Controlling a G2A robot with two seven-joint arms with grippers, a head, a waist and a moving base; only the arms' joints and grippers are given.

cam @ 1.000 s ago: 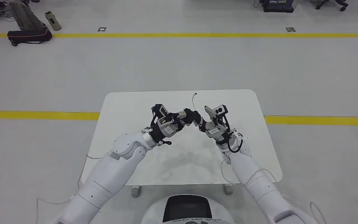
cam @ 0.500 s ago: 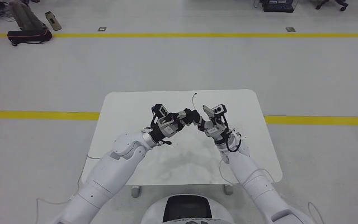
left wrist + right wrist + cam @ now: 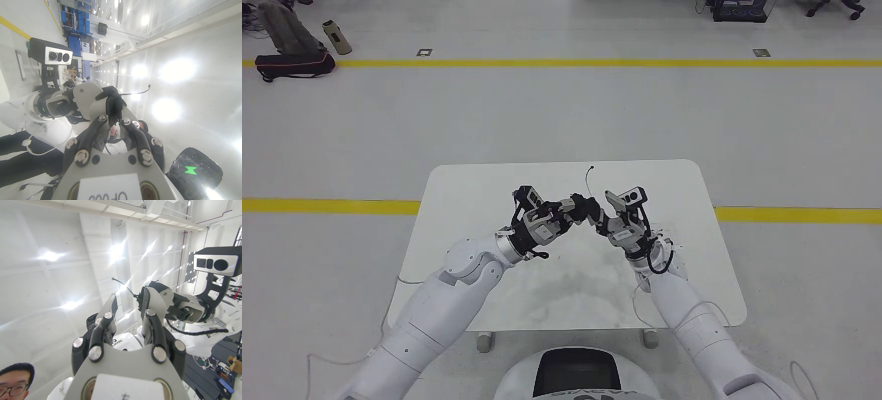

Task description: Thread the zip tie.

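Left claw (image 3: 115, 101): pinched tight on the zip tie (image 3: 135, 93), mid-frame.
Right claw (image 3: 128, 300): part open, just beside the zip tie.

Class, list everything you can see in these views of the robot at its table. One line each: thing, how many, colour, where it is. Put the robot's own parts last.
zip tie: one, black, held up above the table, its free end sticking out past both grippers.
table: one, white, in front of the robot.
floor lines: two, yellow, one far beyond the table, one level with it.
bag: one, black, on the floor by the far line, to the robot's left.
left gripper: one, white and black, shut on the zip tie.
right gripper: one, white and black, open, close against the left gripper's tip.
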